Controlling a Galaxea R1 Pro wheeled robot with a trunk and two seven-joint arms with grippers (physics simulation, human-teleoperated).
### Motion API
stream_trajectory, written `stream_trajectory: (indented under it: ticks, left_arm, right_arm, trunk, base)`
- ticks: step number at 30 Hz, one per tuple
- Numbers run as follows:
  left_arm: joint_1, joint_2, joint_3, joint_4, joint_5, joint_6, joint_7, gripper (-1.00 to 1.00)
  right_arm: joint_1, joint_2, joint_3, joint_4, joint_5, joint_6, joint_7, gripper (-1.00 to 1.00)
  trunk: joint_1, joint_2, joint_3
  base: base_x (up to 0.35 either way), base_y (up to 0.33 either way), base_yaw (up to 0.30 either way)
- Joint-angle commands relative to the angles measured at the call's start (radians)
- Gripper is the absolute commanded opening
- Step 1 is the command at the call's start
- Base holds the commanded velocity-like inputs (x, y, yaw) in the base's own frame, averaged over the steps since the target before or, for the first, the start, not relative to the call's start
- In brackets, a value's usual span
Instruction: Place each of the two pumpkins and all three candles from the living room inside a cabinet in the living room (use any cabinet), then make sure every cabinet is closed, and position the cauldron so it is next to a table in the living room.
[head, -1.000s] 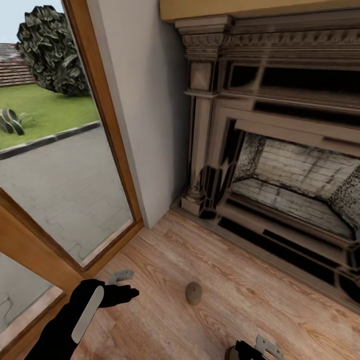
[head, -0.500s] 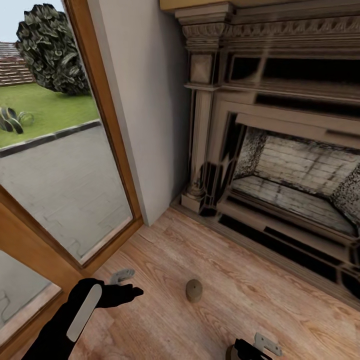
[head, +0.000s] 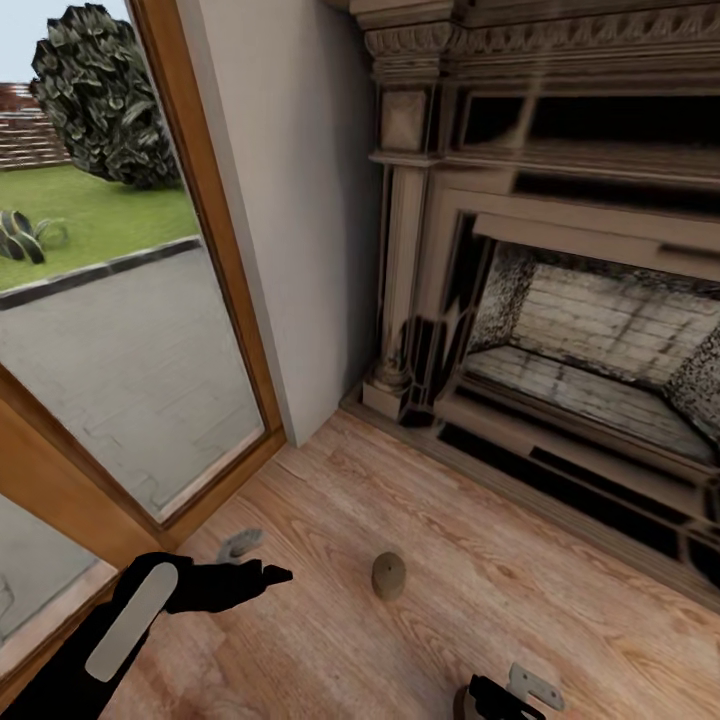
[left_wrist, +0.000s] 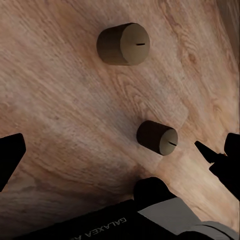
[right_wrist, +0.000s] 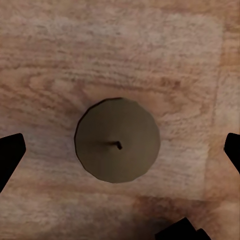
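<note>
Hovering right gripper (right_wrist: 120, 145) sits wide open and empty above 1 candle (right_wrist: 118, 140) on the floor (head: 450, 600); left gripper (left_wrist: 117, 152) is open and empty too. An off-centre drop could knock it rolling toward the fireplace (head: 590, 370).

Candle (head: 388, 576) on floor (head: 560, 620) before fireplace (head: 590, 370); glass door (head: 110, 330) left of it

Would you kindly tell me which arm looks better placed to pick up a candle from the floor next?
Probably the right: its open gripper hangs directly over a candle; the left gripper sits off to the side.
</note>
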Motion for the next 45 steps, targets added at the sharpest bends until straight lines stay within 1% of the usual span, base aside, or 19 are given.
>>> stream_trajectory:
  ticks: [1,2,3,4,5,8,22,29,30,33,35,41,45]
  left_arm:
    - [-0.001,0.020,-0.015,-0.008,0.059,0.002,0.008,1.00]
    - [-0.001,0.031,-0.021,-0.011,0.089,0.002,0.008,1.00]
    - [-0.001,0.042,-0.027,-0.014,0.127,0.002,0.008,1.00]
    - [-0.001,0.044,-0.028,-0.015,0.136,0.002,0.008,1.00]
    - [-0.001,0.049,-0.031,-0.016,0.156,0.002,0.008,1.00]
    - [-0.001,0.052,-0.036,-0.017,0.172,0.002,0.008,1.00]
    - [0.001,0.053,-0.040,-0.018,0.181,0.002,0.007,1.00]
    - [0.001,0.051,-0.059,-0.017,0.181,0.002,0.007,1.00]
    - [0.001,0.051,-0.061,-0.017,0.181,0.002,0.007,1.00]
    - [0.001,0.051,-0.063,-0.018,0.181,0.002,0.006,1.00]
    - [0.001,0.051,-0.064,-0.017,0.181,0.002,0.006,1.00]
    - [0.001,0.051,-0.064,-0.017,0.181,0.002,0.007,1.00]
    - [0.001,0.050,-0.065,-0.017,0.181,0.002,0.007,1.00]
  right_arm:
    - [0.000,0.000,0.009,0.000,-0.009,-0.004,-0.003,1.00]
    - [0.000,0.000,0.009,0.000,-0.009,-0.004,-0.001,1.00]
    - [0.000,0.000,0.009,0.000,-0.009,-0.004,0.003,1.00]
    - [0.000,0.000,0.009,0.000,-0.009,-0.004,0.004,1.00]
    - [0.000,0.000,0.009,0.000,-0.009,-0.003,0.008,1.00]
    - [0.000,0.000,0.009,0.000,-0.009,-0.002,0.012,1.00]
    - [0.000,0.001,0.009,0.000,-0.008,-0.004,0.013,1.00]
    - [0.000,0.002,0.012,-0.001,-0.008,-0.005,0.014,1.00]
    - [0.000,0.003,0.019,-0.001,-0.008,-0.006,0.014,1.00]
    - [0.000,0.003,0.063,0.000,-0.009,-0.007,0.014,1.00]
    - [0.000,0.003,0.085,0.000,-0.009,-0.007,0.014,1.00]
    - [0.000,0.002,0.095,0.000,-0.009,-0.007,0.014,1.00]
    - [0.000,0.002,0.095,0.000,-0.009,-0.007,0.014,1.00]
  trunk:
    - [0.004,-0.008,-0.004]
    - [0.008,-0.015,-0.007]
    - [0.011,-0.022,-0.010]
    - [0.015,-0.029,-0.013]
    - [0.019,-0.036,-0.017]
    - [0.031,-0.057,-0.026]
    - [0.084,-0.155,-0.070]
    - [0.111,-0.204,-0.092]
    - [0.115,-0.211,-0.095]
    - [0.126,-0.232,-0.104]
    - [0.134,-0.246,-0.111]
    - [0.157,-0.288,-0.129]
    - [0.157,-0.288,-0.129]
  base:
    - [0.000,0.000,0.000]
    - [0.000,0.000,0.000]
    - [0.000,0.000,0.000]
    - [0.000,0.000,0.000]
    - [0.000,0.000,0.000]
    - [0.000,0.000,0.000]
    - [0.000,0.000,0.000]
    - [0.000,0.000,0.000]
    - [0.000,0.000,0.000]
    - [0.000,0.000,0.000]
    - [0.000,0.000,0.000]
    - [0.000,0.000,0.000]
    - [0.000,0.000,0.000]
